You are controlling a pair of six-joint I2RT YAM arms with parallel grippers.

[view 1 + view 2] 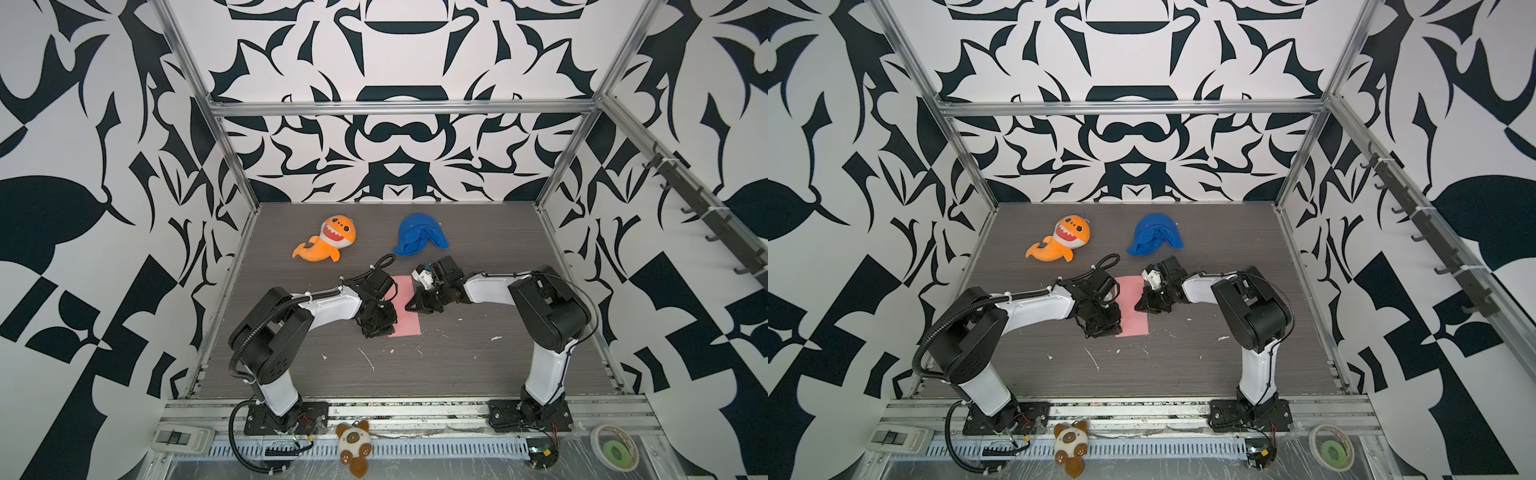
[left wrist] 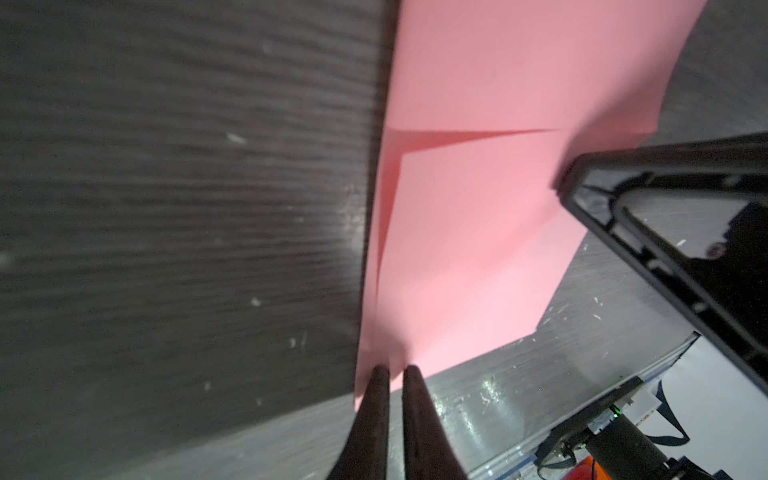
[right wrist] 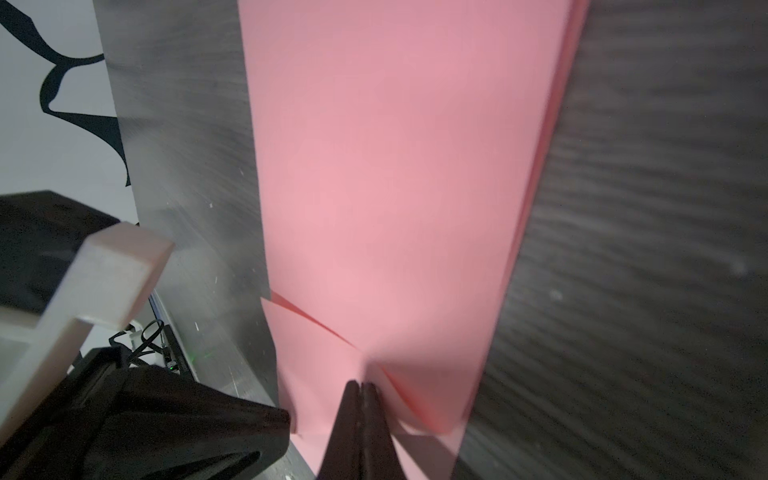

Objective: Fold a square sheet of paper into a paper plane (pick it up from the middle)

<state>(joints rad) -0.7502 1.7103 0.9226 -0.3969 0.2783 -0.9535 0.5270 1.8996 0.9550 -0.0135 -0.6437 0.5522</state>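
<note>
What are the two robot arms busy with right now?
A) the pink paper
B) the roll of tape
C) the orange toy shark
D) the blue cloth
A: the jaws of both arms meet on the pink paper mid-table, while the orange toy shark and the blue cloth lie untouched behind.

An orange shark toy (image 1: 326, 238) lies on the far left part of the dark table (image 1: 457, 374), showing its white teeth. To its right, well apart, sits a crumpled blue cloth (image 1: 419, 235). Little white bits (image 1: 368, 359) are scattered on the near part of the table. Past the near edge lies a small brown and white stuffed animal (image 1: 352, 446). A white box with buttons (image 1: 180, 439) lies to its left. A roll of tape (image 1: 615, 453) with a green ring inside lies far to its right. Dark hooks (image 1: 706, 212) sit in a row on the right wall. The walls (image 1: 83, 124) have big black and white shapes.
</note>
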